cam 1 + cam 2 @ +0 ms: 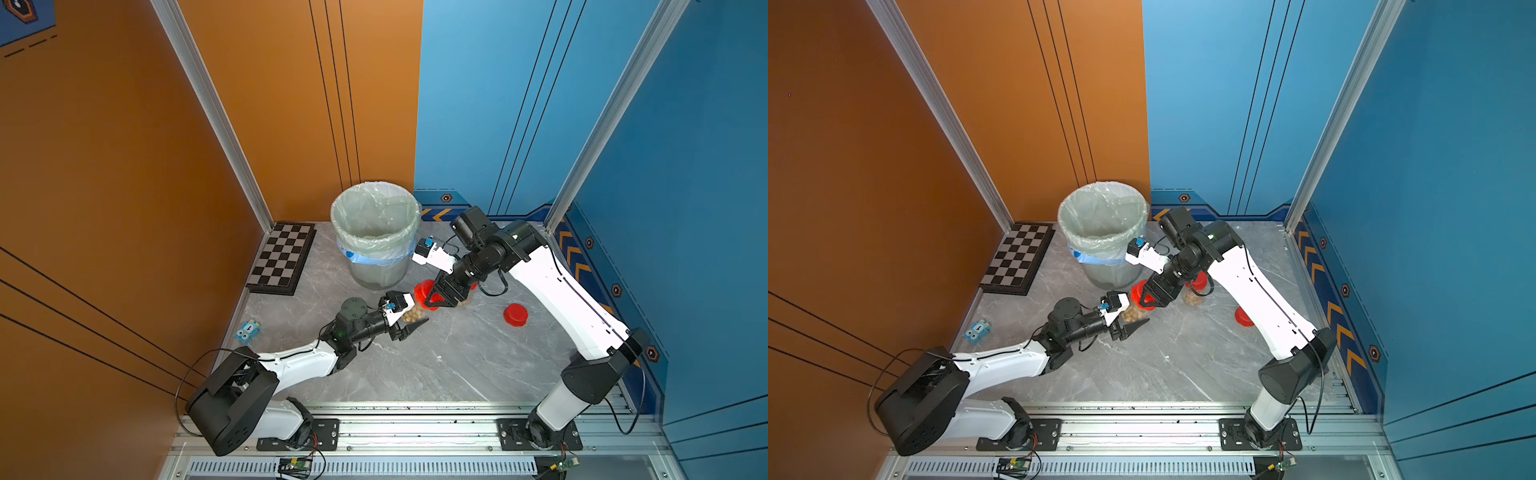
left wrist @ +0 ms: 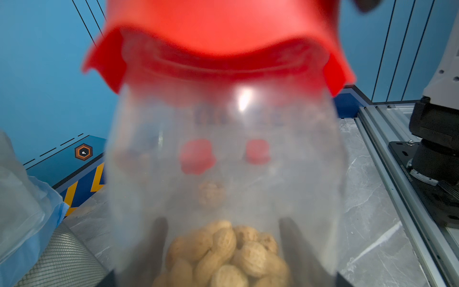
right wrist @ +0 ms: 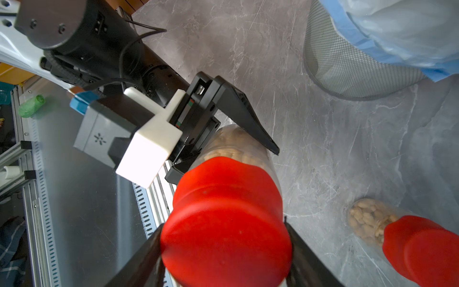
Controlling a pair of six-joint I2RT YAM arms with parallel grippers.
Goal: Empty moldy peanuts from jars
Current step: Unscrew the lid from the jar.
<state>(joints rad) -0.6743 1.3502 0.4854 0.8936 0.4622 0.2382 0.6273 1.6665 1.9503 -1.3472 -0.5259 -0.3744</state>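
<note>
Near one bin (image 1: 376,272), two jars (image 1: 412,315) (image 1: 1194,297) (image 1: 515,314); left end effector (image 1: 415,314) tight on one, right end effector (image 1: 432,296) tight on its lid (image 1: 424,291).

Left hand (image 1: 411,314), right hand (image 1: 432,300) clamped.

Both top views: mounted high over the front rail (image 1: 415,432), looking steeply down toward the back corner, far enough off to take in the whole table (image 1: 457,365) and the bin (image 1: 376,272); framing near-identical, shifted sideways. Left wrist view: roughly level, facing the blue wall (image 2: 37,74), so near the jar (image 2: 223,149) that it blurs. Right wrist view: close, looking down on the red lid (image 3: 226,223). All 4 views share that jar.
</note>
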